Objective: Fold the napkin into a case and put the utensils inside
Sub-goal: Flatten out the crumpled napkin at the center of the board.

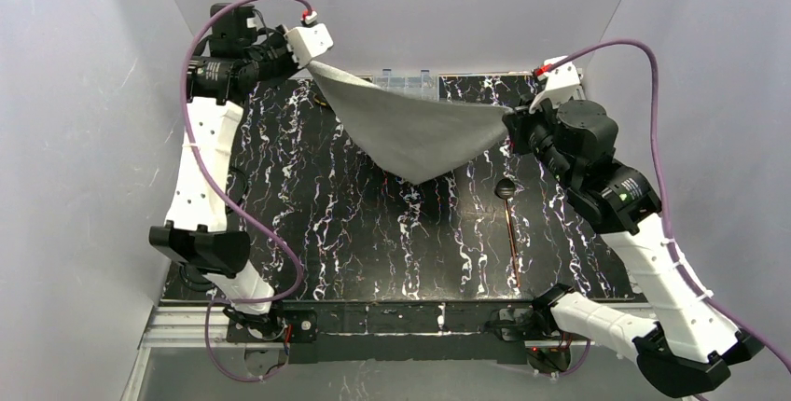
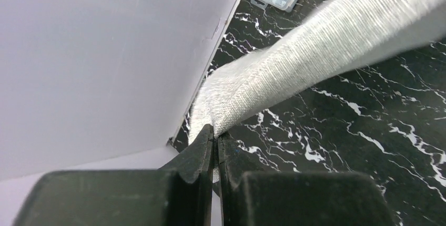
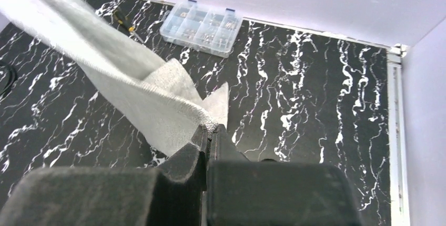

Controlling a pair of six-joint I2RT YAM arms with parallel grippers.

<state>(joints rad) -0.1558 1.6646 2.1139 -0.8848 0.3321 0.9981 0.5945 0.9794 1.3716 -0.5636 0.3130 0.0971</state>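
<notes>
The light-grey napkin (image 1: 408, 128) hangs in the air above the black marbled table, stretched between both arms and sagging to a point in the middle. My left gripper (image 1: 312, 62) is shut on its far-left corner (image 2: 221, 105); the cloth runs up and to the right from the left gripper (image 2: 215, 131). My right gripper (image 1: 508, 121) is shut on the opposite corner (image 3: 173, 105), pinched at the right gripper's tips (image 3: 209, 129). A copper-brown spoon (image 1: 508, 219) with a dark rounded head lies on the table below the right gripper. Another thin utensil (image 1: 387, 182) shows partly under the hanging cloth.
A clear plastic compartment box (image 3: 202, 27) stands at the table's far edge, partly hidden by the napkin in the top view (image 1: 407, 82). A small screwdriver (image 3: 125, 22) lies left of the box. White walls close in the left, right and back sides.
</notes>
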